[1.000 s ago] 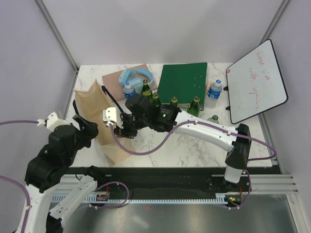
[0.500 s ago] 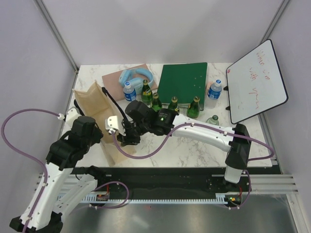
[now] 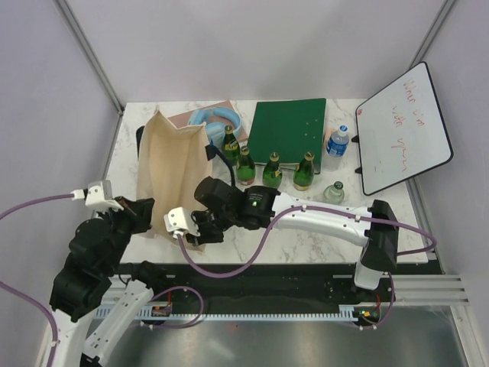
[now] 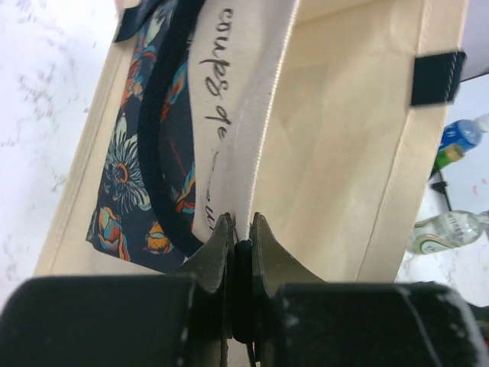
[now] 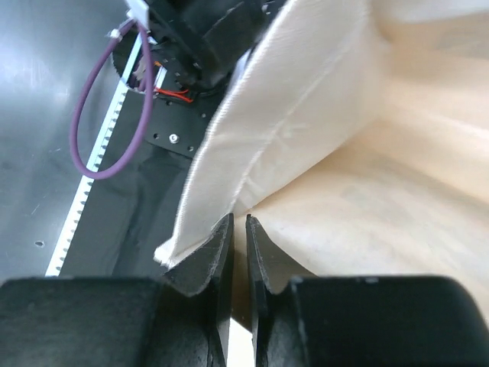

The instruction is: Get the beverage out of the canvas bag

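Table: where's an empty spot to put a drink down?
The table is bare along its near edge, below the right arm. A thin strip lies left of the canvas bag. The back is crowded: green bottles, green binder, whiteboard.

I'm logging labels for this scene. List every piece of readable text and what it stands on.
"coukes de" (roughly), black cursive on the canvas bag's light cloth; the rest is hidden.
Whiteboard: red handwriting, too blurred to read.
Green bottles and water bottle: labels too small to read.
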Tool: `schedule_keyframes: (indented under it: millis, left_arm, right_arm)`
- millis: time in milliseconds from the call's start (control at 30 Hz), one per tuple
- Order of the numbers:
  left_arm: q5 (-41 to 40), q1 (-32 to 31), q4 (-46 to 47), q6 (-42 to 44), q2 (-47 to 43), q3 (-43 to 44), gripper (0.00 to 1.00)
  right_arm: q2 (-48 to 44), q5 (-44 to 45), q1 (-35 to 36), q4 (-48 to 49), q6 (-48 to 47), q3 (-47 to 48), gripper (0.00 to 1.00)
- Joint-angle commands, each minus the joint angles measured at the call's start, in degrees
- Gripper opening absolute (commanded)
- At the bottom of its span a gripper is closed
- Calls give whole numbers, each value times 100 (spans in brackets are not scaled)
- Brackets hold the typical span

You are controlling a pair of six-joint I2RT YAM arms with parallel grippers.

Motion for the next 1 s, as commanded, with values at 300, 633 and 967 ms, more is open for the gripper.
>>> schedule_keyframes:
  millis: [300, 633, 967]
  left_arm:
    - [-1154, 32, 380, -1210, -497, -445, 2]
    - [-1999, 32, 816, -1398, 733, -112, 2]
    - [-888, 1094, 2679, -641, 2271, 56, 2]
  right_arm:
    - [-86, -217, -497, -292, 454, 754, 50]
    - [-271, -984, -1940, -645, 613, 2433, 96]
    - [-920, -1080, -3373, -302, 1131, 1328, 98]
